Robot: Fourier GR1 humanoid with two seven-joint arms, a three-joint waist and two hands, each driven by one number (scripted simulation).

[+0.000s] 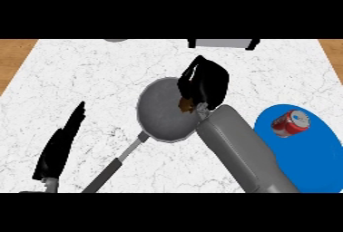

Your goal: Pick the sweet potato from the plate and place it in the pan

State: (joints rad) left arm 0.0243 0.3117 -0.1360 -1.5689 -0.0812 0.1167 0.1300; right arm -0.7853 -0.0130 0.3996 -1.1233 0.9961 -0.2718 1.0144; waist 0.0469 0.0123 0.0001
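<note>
A grey pan point(161, 111) lies mid-counter, its long handle point(117, 163) running toward the lower left. My right hand point(206, 81) hovers over the pan's right rim with its fingers curled round the brown sweet potato point(185, 105), of which only a small piece shows below the palm. The blue plate point(315, 158) sits at the right edge and carries a red can point(291, 123). My left hand point(59, 145) stays at the lower left, fingers straight and pointing up, apart from the pan.
A white marble counter point(87, 77) with wooden edges at both upper corners. A grey appliance point(224, 43) stands at the back edge, and a small grey object point(115, 40) shows at the top left.
</note>
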